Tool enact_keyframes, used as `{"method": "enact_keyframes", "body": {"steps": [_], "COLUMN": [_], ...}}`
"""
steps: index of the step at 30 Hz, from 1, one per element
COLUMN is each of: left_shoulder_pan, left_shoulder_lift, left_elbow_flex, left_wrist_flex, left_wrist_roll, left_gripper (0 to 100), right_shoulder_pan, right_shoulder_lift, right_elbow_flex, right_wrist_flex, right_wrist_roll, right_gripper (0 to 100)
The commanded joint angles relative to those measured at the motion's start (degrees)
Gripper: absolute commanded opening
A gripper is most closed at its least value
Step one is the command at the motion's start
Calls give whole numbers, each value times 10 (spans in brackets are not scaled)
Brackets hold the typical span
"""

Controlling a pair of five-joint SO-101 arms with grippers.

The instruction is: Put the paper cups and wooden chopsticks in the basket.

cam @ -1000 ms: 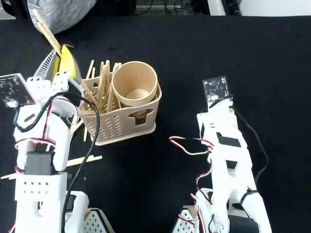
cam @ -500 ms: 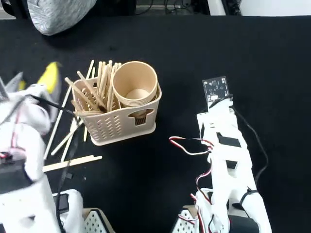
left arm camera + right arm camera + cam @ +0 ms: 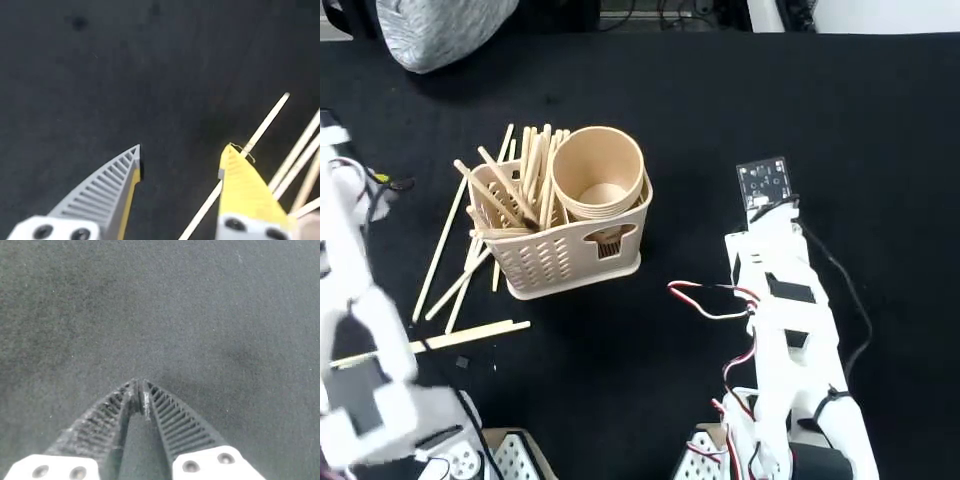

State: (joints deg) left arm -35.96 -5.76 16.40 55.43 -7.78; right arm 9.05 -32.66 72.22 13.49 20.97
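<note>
The paper cups (image 3: 598, 175) already sit nested in the basket (image 3: 570, 255), and a bundle of chopsticks (image 3: 515, 185) stands in the compartment beside them. What is left of the task is the loose chopsticks (image 3: 438, 250): several lie slanted on the desk (image 3: 770, 90) just to the left of the basket, some leaning against its wall, and two chopsticks lie flat side by side in front of the basket's left corner.

So the step in hand looks like fetching one of these strays. The left arm (image 3: 345, 260) is well to the left of the basket. Its wrist view shows the left gripper (image 3: 182, 155) with its jaws spread wide and nothing between them, hanging over bare desk, with one chopstick (image 3: 269, 120) running under its yellow jaw. The right arm (image 3: 785, 300) is well to the right of the basket. The right gripper (image 3: 139, 392) is closed on nothing, over bare desk.

The next move probably calls for the left gripper to shift sideways until one chopstick lies between its jaws, then lower and close. The sticks are thin and lie flat, so the jaws will likely need to reach nearly down to the desk. Crossed neighbours may be dragged along.
</note>
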Motion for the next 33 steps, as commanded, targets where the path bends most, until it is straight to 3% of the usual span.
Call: {"method": "enact_keyframes", "body": {"steps": [1, 3, 18, 29, 33], "left_shoulder_pan": [64, 93, 185, 201, 204], "left_shoulder_lift": [164, 222, 450, 450, 450], "left_elbow_flex": [-110, -153, -375, -378, -410], "left_wrist_flex": [69, 107, 177, 178, 240], "left_wrist_roll": [-125, -160, -160, -164, -198], "left_gripper": [256, 256, 255, 109, 29], "right_shoulder_pan": [-7, -7, -7, -7, -7], "right_shoulder_lift": [-1, -1, -1, -1, -1], "right_elbow_flex": [-1, -1, -1, -1, -1], "right_wrist_flex": [-11, -11, -11, -11, -11], "right_wrist_roll": [4, 4, 4, 4, 4], "right_gripper": [15, 15, 15, 15, 15]}}
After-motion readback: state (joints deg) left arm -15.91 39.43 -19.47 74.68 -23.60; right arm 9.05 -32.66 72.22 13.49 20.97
